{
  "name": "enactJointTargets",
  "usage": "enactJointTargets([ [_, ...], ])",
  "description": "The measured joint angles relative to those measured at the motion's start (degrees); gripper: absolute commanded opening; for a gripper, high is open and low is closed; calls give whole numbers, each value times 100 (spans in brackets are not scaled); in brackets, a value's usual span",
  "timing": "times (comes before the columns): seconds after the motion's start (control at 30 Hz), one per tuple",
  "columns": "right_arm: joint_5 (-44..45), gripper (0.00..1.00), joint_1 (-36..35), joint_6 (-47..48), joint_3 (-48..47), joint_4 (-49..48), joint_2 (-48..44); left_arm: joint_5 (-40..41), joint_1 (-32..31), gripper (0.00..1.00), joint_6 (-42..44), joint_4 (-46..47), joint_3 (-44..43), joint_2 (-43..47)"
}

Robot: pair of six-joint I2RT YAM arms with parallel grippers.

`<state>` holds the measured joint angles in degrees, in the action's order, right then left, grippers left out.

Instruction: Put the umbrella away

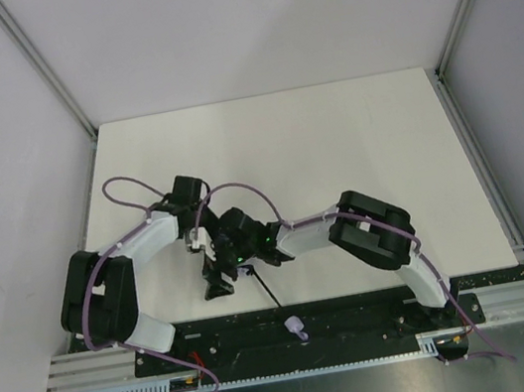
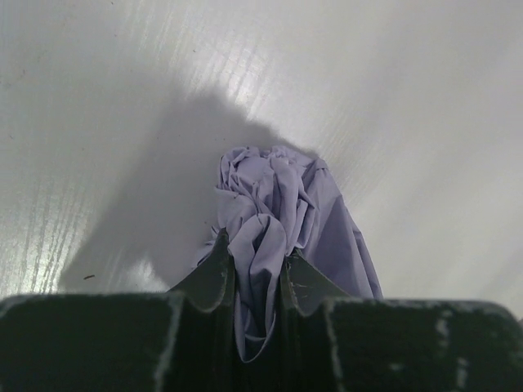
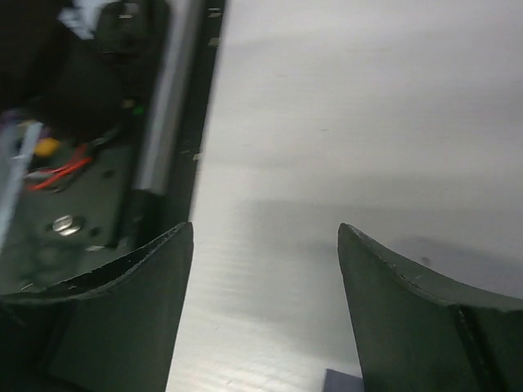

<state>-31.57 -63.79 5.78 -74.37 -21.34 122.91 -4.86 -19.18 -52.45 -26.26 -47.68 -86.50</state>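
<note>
left gripper [image 2: 257, 269] clenched on bunched pale lavender-grey fabric canopy of compact folding umbrella [image 2: 278, 196], near white worktop [image 1: 332, 134] near edge, left of centre; thin black shaft [image 1: 262, 287] slants toward that edge; small lavender handle [image 1: 295, 327] past it, over black base rail [image 1: 362, 315]; right gripper [image 3: 265, 245] just beside, released, jaws wide, nothing between

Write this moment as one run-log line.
left gripper: shut on umbrella | right gripper: open, empty | handle: past table near edge
</note>
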Motion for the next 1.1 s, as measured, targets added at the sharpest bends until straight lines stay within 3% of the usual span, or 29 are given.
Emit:
enactJointTargets([
  [0.23,-1729,80,208,-1182,105,-70,-72,-149,4,0,-4,-201,-11,238],
  [0.43,-2094,80,210,-2317,216,-190,-251,-140,31,0,-4,-212,-11,365],
  [0.7,-2293,81,236,-3084,334,-72,-608,-138,59,0,0,-205,-13,560],
  [0.87,-1840,81,516,-3331,417,210,-1246,-90,76,0,9,-474,17,726],
  [1.1,-229,81,1303,-2907,299,1414,-3375,254,-20,0,299,-986,61,1235],
])
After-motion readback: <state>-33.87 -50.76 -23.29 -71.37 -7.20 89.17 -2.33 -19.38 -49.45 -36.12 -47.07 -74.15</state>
